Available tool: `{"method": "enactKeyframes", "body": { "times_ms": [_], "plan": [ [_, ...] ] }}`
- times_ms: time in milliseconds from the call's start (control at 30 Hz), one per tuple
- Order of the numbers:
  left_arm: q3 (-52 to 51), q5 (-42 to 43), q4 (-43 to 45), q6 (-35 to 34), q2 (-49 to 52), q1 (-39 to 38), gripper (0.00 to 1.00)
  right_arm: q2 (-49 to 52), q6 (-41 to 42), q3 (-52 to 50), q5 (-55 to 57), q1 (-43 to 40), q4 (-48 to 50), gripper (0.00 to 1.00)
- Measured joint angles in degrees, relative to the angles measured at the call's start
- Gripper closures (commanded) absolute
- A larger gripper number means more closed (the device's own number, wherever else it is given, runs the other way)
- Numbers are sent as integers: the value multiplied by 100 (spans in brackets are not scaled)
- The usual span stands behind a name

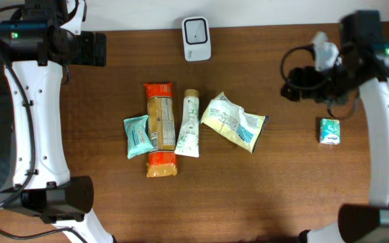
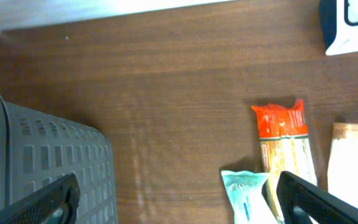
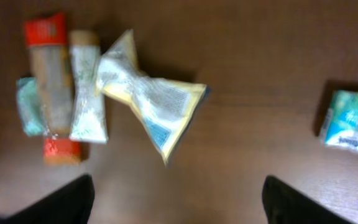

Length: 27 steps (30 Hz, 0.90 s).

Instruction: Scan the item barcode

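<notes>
A white barcode scanner [image 1: 196,38] stands at the table's back edge. Lying side by side mid-table are a teal packet [image 1: 139,135], a red-ended noodle pack [image 1: 161,128], a white tube [image 1: 189,123] and a crumpled yellow bag [image 1: 234,121]. A small teal tissue pack [image 1: 329,130] lies alone on the right. My right gripper [image 3: 179,205] hovers open and empty above bare wood, the yellow bag [image 3: 151,99] ahead of it and the tissue pack [image 3: 350,121] off to its right. My left gripper [image 2: 176,205] is open at the back left, holding nothing.
A grey slotted basket [image 2: 48,162] sits at the table's left edge under my left gripper's left finger. The scanner [image 2: 353,25] shows at the top right of the left wrist view. Bare wood lies between the item cluster and the tissue pack.
</notes>
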Motion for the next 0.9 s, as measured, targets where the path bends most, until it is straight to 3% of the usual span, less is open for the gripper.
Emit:
{"method": "enactKeyframes", "body": {
  "times_ms": [100, 133, 233, 433, 600, 667, 767, 867, 900],
  "plan": [
    [0, 0, 11, 0, 0, 0, 1, 4, 525, -1604, -306, -157, 1060, 1],
    [0, 4, 9, 0, 0, 0, 1, 85, 765, -2516, -675, -157, 1875, 1],
    [0, 0, 11, 0, 0, 0, 1, 125, 1196, -3971, -1220, -157, 3379, 1],
    [0, 0, 9, 0, 0, 0, 1, 118, 2247, -5204, -1810, 308, 5858, 1],
    [0, 0, -2, 0, 0, 0, 1, 485, 2966, -5278, -1744, 857, 6828, 1],
    [0, 0, 4, 0, 0, 0, 1, 678, 3040, -5278, -1672, 863, 6959, 21],
    [0, 0, 4, 0, 0, 0, 1, 855, 2861, -5276, -1652, 870, 7073, 67],
    [0, 0, 4, 0, 0, 0, 1, 863, 2568, -5276, -1670, 868, 7064, 92],
    [0, 0, 2, 0, 0, 0, 1, 863, 2382, -5276, -1731, 870, 7075, 96]
  ]
}}
